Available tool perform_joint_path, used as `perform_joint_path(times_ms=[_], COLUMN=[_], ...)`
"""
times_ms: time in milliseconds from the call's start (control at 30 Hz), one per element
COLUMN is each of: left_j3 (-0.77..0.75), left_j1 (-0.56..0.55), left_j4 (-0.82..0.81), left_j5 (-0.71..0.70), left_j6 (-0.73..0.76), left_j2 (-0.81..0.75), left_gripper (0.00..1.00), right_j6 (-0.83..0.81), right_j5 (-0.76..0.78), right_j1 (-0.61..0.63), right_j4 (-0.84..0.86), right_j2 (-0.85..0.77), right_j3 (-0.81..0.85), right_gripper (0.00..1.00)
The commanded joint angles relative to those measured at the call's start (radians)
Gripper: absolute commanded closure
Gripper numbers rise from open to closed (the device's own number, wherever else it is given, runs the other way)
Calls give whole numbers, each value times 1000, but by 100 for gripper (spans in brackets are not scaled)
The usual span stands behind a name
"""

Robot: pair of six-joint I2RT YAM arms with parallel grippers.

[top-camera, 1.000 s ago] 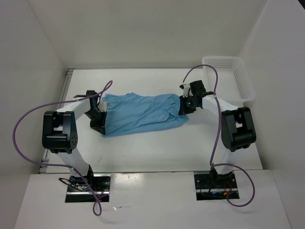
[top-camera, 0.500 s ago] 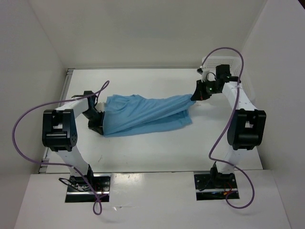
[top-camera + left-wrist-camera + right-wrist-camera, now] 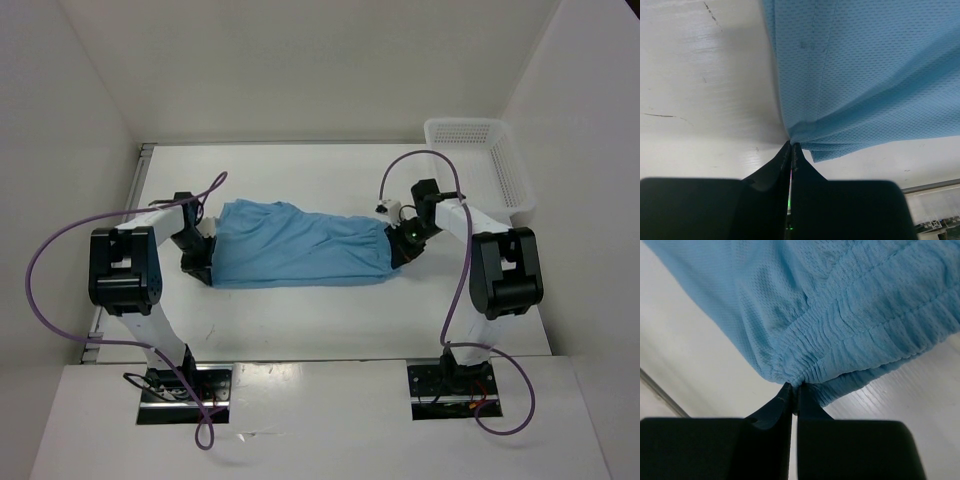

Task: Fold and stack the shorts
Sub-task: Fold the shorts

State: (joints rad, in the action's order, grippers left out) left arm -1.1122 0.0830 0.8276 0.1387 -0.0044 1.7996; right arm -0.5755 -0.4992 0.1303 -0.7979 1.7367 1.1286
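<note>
The light sky-blue shorts [image 3: 300, 245] lie stretched across the middle of the white table [image 3: 300, 320] between the two arms. At their left end my left gripper [image 3: 205, 262] is shut on the hem; up close its black jaws [image 3: 791, 146] pinch a corner of the mesh fabric [image 3: 865, 75]. My right gripper [image 3: 397, 245] is shut on the right end, where the gathered elastic waistband [image 3: 865, 335] bunches into the closed fingertips [image 3: 794, 386]. The drawstring is hidden.
A white plastic mesh basket [image 3: 480, 165] stands at the back right corner of the table. White walls close in the table at the back and both sides. Purple cables [image 3: 60, 250] loop off both arms.
The right gripper, which had lifted the waistband end up toward the basket, has come back down and left. The shorts now lie flatter and straighter on the table. The left gripper held its place.
</note>
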Motion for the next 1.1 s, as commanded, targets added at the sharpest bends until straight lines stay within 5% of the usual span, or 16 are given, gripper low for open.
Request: perform_joint_path(times_ms=[0,233,300,333,433,667,1067], left_j3=[11,11,2,-8,-56,-250,-503], left_j1=[6,6,6,6,6,15,-89], left_j4=[24,24,33,42,51,-83,-265], left_j5=[-14,-14,-14,-14,-14,99,107], left_j6=[4,4,4,4,4,4,4], left_j2=[7,-2,-2,-2,-26,-167,206], left_gripper=[100,100,100,93,83,60,52], right_j6=[-41,-61,-61,-61,-61,22,109], right_j5=[111,79,79,79,79,-19,-30], right_j1=[-8,-27,-27,-27,-27,-27,-70], right_j4=[42,6,6,6,6,12,87], right_j2=[-49,-49,-49,-49,-58,-78,-66], right_j3=[-20,25,37,37,16,-3,-32], right_gripper=[96,93,77,50,30,26,10])
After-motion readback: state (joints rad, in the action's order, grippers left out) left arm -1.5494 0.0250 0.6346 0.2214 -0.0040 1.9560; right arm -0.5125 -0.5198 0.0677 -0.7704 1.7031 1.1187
